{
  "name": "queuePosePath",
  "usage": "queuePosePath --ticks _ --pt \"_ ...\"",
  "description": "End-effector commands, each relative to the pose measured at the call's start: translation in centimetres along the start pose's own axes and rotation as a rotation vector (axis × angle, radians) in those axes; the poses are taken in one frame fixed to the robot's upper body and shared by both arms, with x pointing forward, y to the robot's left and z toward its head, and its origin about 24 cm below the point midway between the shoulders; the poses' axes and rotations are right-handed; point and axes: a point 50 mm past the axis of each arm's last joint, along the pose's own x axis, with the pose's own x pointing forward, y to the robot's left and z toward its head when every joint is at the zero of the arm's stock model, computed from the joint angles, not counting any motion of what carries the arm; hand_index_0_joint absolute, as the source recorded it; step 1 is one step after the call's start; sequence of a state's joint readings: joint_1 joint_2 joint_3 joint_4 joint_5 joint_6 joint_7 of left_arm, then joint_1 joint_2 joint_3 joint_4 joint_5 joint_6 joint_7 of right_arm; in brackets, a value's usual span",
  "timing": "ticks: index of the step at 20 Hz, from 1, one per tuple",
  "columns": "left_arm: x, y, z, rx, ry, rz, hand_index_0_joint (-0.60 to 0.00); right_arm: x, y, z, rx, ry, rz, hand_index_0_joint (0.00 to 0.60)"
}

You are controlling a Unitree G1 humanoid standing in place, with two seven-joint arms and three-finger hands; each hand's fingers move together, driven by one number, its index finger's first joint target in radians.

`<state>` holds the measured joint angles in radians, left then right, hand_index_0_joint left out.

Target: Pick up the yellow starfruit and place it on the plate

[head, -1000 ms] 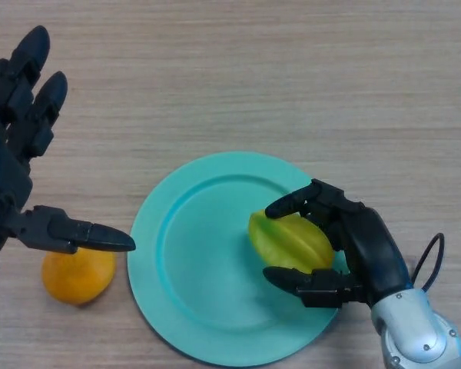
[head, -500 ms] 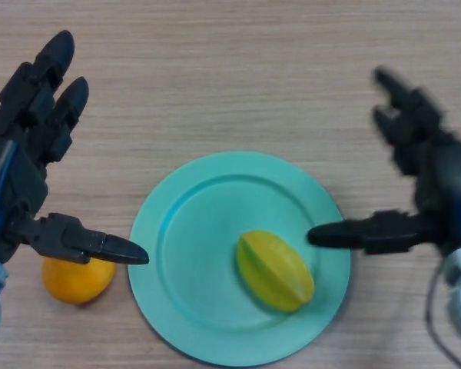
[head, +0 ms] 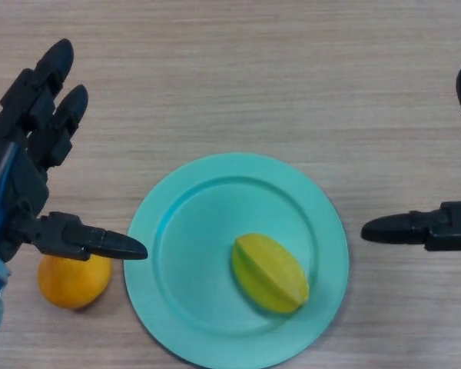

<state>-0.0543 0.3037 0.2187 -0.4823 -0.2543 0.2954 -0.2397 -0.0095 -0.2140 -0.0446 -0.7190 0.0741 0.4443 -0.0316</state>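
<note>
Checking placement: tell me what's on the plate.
Only the starfruit lies on the plate, right of centre, with no hand touching it. The plate surface beneath the fruit is covered. The orange sits on the table beside the plate.

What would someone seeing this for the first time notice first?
Probably the teal plate at the centre of the wooden table, with the yellow starfruit lying on its right half. Next, the two black hands spread open on either side, left hand above an orange, right hand at the right edge.

Only one view exists: the head camera looks steeply down, close to the wooden table (head: 230, 69), with the plate (head: 192, 254) toward 6 o'clock.
</note>
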Motion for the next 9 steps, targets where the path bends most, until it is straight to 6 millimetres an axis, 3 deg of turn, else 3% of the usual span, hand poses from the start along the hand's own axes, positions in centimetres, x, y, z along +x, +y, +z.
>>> queuePosePath --ticks 1,9 --pt "0.04 1.01 3.46 0.09 -0.231 0.063 0.0 -0.41 0.24 2.28 -0.035 -0.168 0.003 0.0" --pt "0.06 1.63 2.89 0.123 -0.219 0.063 0.0 -0.12 0.5 1.32 -0.097 -0.13 0.063 0.0"
